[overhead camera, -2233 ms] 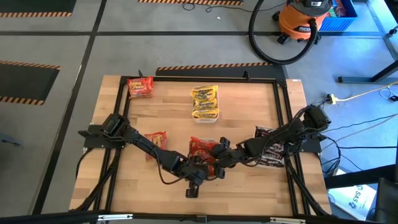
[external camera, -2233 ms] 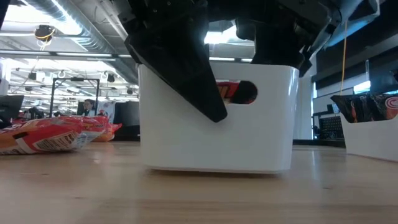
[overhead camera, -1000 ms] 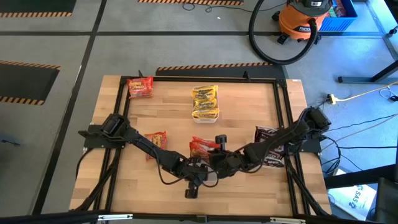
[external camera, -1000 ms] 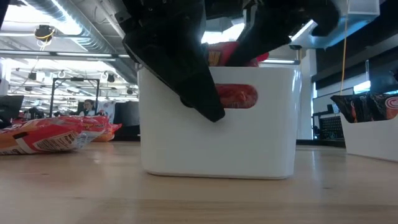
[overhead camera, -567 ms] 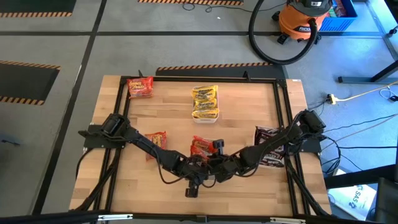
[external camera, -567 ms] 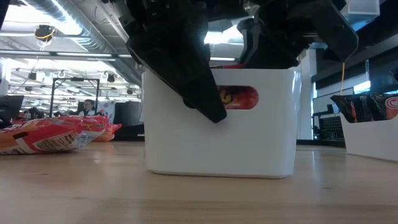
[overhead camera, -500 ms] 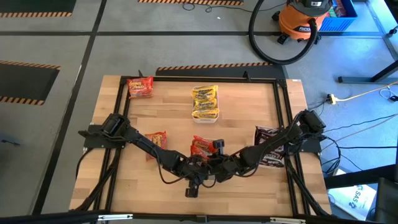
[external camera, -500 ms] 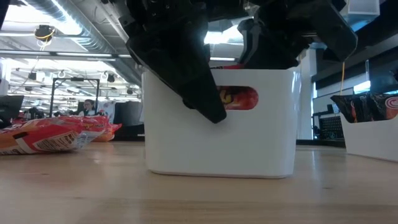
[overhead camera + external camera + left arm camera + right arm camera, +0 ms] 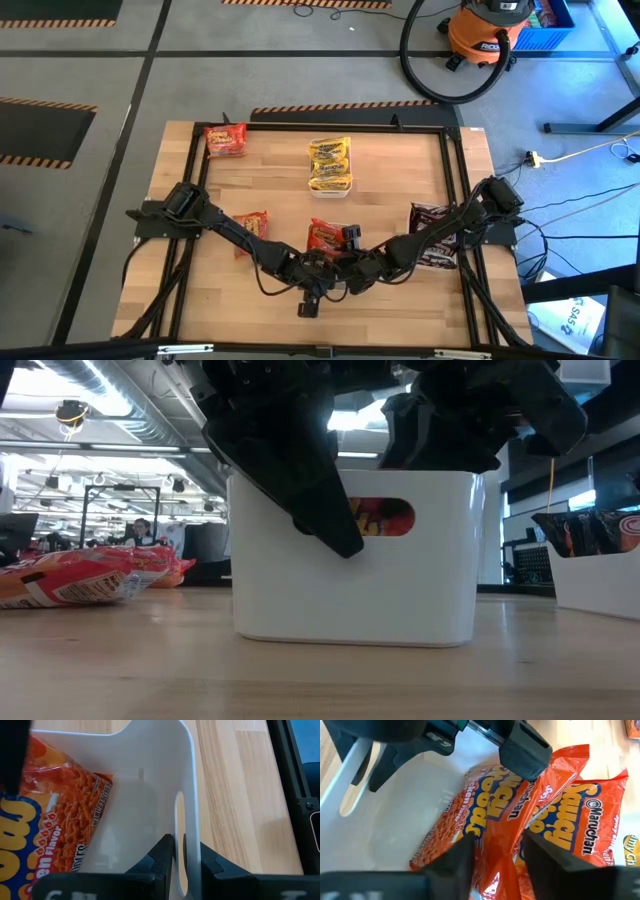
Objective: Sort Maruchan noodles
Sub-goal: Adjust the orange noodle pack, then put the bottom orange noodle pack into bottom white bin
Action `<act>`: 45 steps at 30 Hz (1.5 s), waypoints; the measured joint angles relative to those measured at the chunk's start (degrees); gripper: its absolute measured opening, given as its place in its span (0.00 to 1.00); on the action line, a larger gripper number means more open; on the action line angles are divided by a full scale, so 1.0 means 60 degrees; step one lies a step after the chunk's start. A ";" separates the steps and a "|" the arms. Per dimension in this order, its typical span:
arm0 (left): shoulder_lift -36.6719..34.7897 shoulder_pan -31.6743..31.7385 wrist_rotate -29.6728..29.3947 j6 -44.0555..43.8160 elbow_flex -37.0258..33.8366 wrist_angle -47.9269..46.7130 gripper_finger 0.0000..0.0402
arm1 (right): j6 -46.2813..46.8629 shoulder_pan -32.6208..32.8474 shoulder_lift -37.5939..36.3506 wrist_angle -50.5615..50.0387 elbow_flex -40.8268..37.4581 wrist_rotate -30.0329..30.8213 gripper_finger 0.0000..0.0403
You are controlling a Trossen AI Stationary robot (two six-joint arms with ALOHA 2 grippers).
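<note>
the right pincer (image 9: 497, 852) is hanging just over the white tray (image 9: 322, 262) at the front middle of the bench (image 9: 400, 170), and its fingers are now standing parted around a fold of red packet (image 9: 490, 827). a second ago that red packet was poking up above the tray rim in the low view; now it is showing only through the handle slot, so it is lying down inside. that is looking like a release, and by my judgement this packet is sorted.

the left pincer (image 9: 178, 851) is clamping the tray's end wall by the handle slot, steadying it.

in the right wrist view two red packets are lying flat and overlapping in the tray, faces up. in the high view their long axes are seeming to run across the tray, from left to right.

elsewhere, yellow packets (image 9: 329, 162) are sitting in the far tray and dark packets (image 9: 436, 232) in the right one. two loose red packets (image 9: 226, 139) are still waiting on the left of the bench, one far, one near (image 9: 251, 226).
</note>
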 joint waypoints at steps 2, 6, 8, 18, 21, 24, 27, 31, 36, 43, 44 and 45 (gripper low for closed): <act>0.0000 0.0000 -0.0004 0.0000 0.0000 0.0004 0.10 | 0.0000 0.0000 0.0000 0.0000 0.0000 0.0000 0.43; 0.0000 0.0000 0.0000 0.0013 0.0000 0.0066 0.10 | -0.0004 0.0000 -0.0051 -0.0211 0.0214 -0.0004 0.52; 0.0000 0.0000 0.0103 0.0022 0.0000 0.0066 0.11 | 0.0002 0.0004 -0.0051 -0.0626 0.0492 -0.0006 0.55; -0.0021 0.0025 0.0514 0.0076 0.0000 0.0060 0.30 | 0.0339 0.0069 -0.0058 -0.2295 0.1495 -0.0369 0.57; -0.0221 0.0025 0.0519 0.0249 0.0000 -0.0055 0.31 | 0.0482 0.0207 -0.0062 -0.2615 0.1677 -0.0215 0.56; -0.0683 0.0027 0.0360 0.0523 0.0000 -0.0328 0.31 | 0.0683 0.0399 -0.0073 -0.3041 0.1854 -0.0152 0.55; -0.1328 0.0025 0.0022 0.0532 0.0000 -0.0847 0.31 | 0.0972 0.0636 -0.0091 -0.3442 0.2023 0.0014 0.53; -0.2208 -0.0152 -0.0516 0.0497 0.0000 -0.2060 0.31 | 0.1387 0.1005 -0.0299 -0.3917 0.2033 0.0178 0.51; -0.3361 -0.0555 -0.1285 -0.0073 -0.0470 -0.3498 0.31 | 0.1898 0.1271 -0.0610 -0.4249 0.2025 0.0258 0.49; -0.5972 -0.0864 -0.2166 -0.2296 -0.3661 -0.3303 0.31 | 0.1974 0.0987 -0.0718 -0.3784 0.2020 0.0349 0.45; -0.6377 -0.0885 -0.2349 -0.2652 -0.4158 -0.3261 0.31 | 0.1976 0.0916 -0.0718 -0.3720 0.2016 0.0354 0.45; -0.6776 -0.0885 -0.2484 -0.3004 -0.4609 -0.3132 0.31 | 0.1978 0.0812 -0.0718 -0.3550 0.2014 0.0358 0.45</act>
